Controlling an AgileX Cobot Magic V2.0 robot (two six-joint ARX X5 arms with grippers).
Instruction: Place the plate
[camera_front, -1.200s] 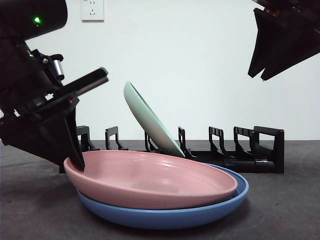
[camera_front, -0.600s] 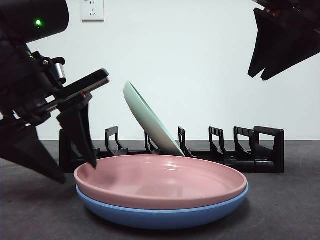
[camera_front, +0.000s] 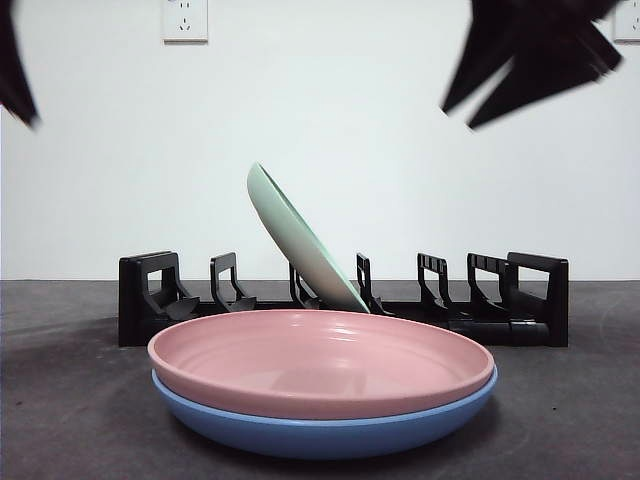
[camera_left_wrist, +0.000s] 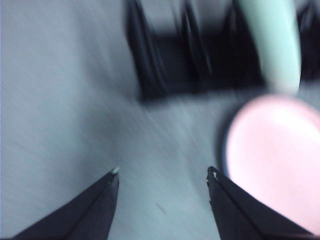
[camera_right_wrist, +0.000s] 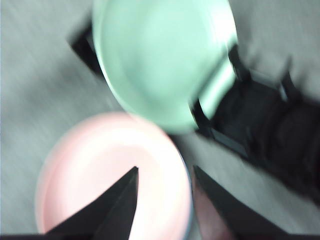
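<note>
The biggest change is on the left: the arm that filled that side of the front view half a second ago, its jaws at the rim of the pink plate (camera_front: 322, 360), has pulled away, and only a dark sliver of it shows at the top corner. The left hand (camera_left_wrist: 162, 175) now hangs over bare counter with its jaws apart and nothing between them, the pink plate off to one side. The right hand (camera_right_wrist: 162, 172) has shifted too, a blurred dark shape high in the front view; its wrist camera looks down on the pink plate and the green plate (camera_right_wrist: 162, 60), jaws apart and empty.

The pink plate lies flat, nested in the blue plate (camera_front: 330, 425), in front of the black dish rack (camera_front: 500, 305). Only the green plate leans in a rack slot. I judge that the left arm has let go and the right one is coming in, so the pink plate has yet to be racked.

The counter (camera_front: 60, 420) is dark grey and matte. Behind it is a plain white wall with a wall socket (camera_front: 185, 20) high up.
</note>
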